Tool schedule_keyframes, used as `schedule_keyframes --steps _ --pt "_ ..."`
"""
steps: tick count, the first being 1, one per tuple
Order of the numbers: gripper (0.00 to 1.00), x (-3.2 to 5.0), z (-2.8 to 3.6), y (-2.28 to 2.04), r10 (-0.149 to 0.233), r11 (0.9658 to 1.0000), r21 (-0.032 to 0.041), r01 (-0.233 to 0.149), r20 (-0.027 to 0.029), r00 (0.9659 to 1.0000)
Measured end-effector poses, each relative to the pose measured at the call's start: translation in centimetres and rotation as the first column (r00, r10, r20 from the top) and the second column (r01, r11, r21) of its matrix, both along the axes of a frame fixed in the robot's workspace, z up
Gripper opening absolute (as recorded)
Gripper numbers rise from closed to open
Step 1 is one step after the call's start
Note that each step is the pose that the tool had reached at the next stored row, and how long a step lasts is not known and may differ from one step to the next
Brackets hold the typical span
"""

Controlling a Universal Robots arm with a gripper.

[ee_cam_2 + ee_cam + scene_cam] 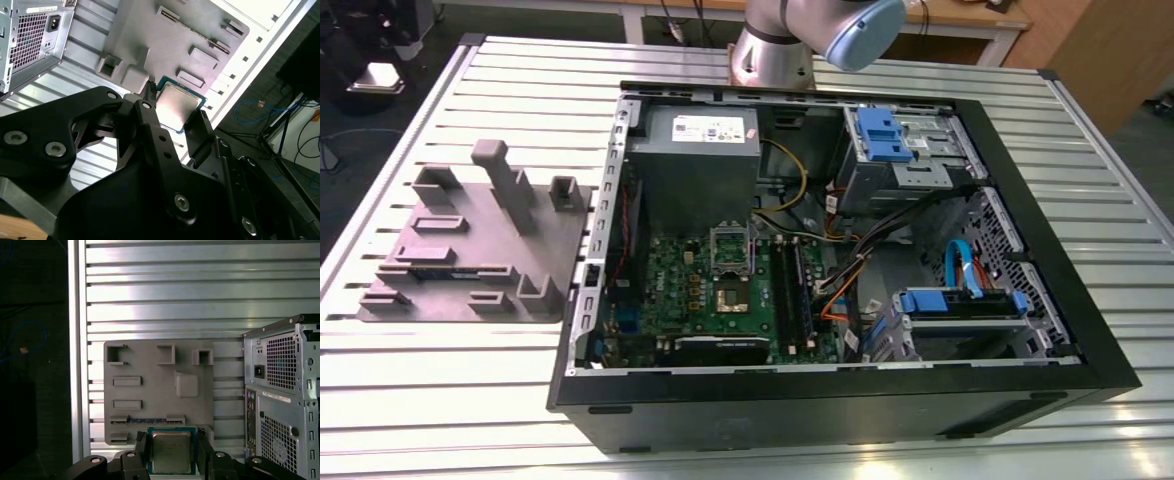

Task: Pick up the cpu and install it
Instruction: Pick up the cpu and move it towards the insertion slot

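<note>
Slatted metal table [454, 400], open computer case [1107, 370] laid on it, white label [704, 128] inside seen but not legible, grey moulded tray [554, 240] beside the case, arm [774, 55] behind the case, gripper [171, 450] held over the tray, fingers [141, 446] clamped on the cpu [171, 456].

A slatted metal table [881, 60] carries an open black computer case [854, 410], which lies on its side and reaches close to the table's edge at the exterior view's right. Inside it, a grey power supply [696, 150] sits at the far end, and a green circuit board [680, 275] lies just beside it. One blue drive bracket [881, 135] sits in a far corner of the case. A second blue bracket [958, 300] sits nearer the front, with a light-blue cable [953, 262] looping above it. A grey moulded holder plate [467, 250] with upright posts lies flat beside the case, toward the table's edge at the exterior view's left.
</note>
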State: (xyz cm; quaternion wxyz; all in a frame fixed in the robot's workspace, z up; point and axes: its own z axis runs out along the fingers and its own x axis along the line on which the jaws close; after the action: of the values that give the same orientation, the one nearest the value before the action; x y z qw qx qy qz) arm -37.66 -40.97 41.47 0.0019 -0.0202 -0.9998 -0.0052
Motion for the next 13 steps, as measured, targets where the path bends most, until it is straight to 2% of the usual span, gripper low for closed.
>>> schedule_keyframes --steps 8,10,13 --pt "0.47 0.19 0.01 0.0 0.0 1.0 -0.0001 0.0 -0.0001 1.0" --pt "0.47 0.96 0.0 0.0 0.0 1.0 -0.0001 0.0 -0.0001 1.0" --pt "0.47 0.98 0.0 0.0 0.0 1.0 -0.0001 0.0 -0.0001 1.0"
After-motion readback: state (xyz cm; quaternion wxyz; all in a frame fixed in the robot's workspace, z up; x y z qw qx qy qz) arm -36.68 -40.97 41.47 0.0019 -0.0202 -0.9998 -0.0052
